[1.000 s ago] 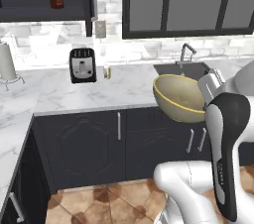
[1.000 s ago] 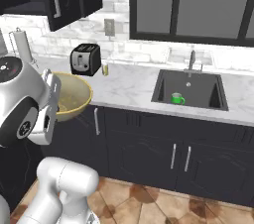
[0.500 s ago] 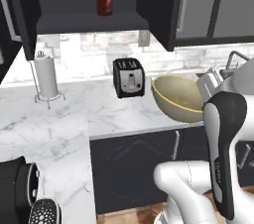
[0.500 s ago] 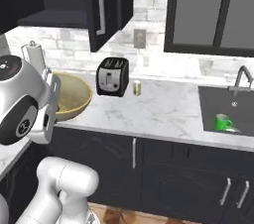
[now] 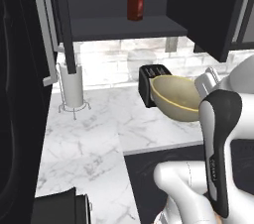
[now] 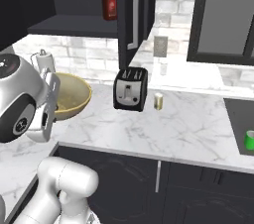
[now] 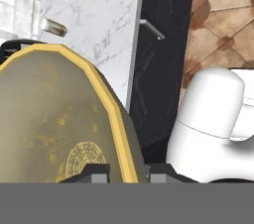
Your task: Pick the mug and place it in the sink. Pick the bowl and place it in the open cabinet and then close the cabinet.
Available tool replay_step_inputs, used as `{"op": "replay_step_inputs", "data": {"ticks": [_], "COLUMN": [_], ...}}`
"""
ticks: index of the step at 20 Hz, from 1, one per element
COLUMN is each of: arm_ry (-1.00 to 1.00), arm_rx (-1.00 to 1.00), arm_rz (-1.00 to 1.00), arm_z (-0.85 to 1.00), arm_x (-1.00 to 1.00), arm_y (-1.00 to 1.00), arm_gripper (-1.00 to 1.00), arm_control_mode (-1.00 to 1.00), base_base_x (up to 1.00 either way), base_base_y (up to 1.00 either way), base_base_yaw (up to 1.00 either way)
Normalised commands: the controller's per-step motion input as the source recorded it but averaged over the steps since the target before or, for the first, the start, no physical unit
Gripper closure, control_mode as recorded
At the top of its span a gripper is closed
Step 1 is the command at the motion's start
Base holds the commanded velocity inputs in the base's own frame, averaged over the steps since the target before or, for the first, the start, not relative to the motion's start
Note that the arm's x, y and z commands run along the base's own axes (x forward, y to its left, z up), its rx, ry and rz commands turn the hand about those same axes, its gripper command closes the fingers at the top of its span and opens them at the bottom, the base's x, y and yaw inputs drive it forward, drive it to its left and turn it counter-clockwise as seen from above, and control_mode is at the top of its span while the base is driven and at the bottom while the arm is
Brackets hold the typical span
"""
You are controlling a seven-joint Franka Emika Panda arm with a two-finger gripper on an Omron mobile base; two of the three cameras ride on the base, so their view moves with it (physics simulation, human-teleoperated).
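Gripping the bowl (image 7: 59,119) by its rim, the tool (image 7: 128,174) is pinching at the bowl's five o'clock edge.

Toaster (image 6: 130,89): black, two slots on top, stood upright on the marble counter (image 6: 183,124) toward its back edge, near the brick wall (image 6: 173,0).
Brass cylinder (image 6: 158,101): small, upright, just beside the toaster on the counter.
Paper-towel holder (image 5: 72,89): wire stand with a white roll, upright at the counter's back left corner in the left base view.
Red jar (image 5: 135,3): red lid, stood on a shelf above the counter.
Wall outlet (image 6: 160,43): pale plate on the brick above the brass cylinder.
Floor (image 7: 218,15): brown tiles.
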Motion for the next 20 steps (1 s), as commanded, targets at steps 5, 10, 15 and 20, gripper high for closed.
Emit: {"op": "replay_step_inputs", "data": {"ticks": [5,10,15,20], "arm_ry": [0.0,0.0,0.0,0.0], "arm_rx": [0.0,0.0,0.0,0.0], "arm_rz": [0.0,0.0,0.0,0.0], "arm_z": [0.0,0.0,0.0,0.0], "arm_x": [0.0,0.0,0.0,0.0], "arm_y": [0.0,0.0,0.0,0.0], "arm_gripper": [1.0,1.0,1.0,1.0], "arm_control_mode": [1.0,1.0,1.0,1.0], "base_base_x": [0.61,0.73,0.98,1.0], "base_base_y": [0.68,0.19,0.26,0.94], "base_base_yaw": [0.0,-0.05,0.0,0.0]}}
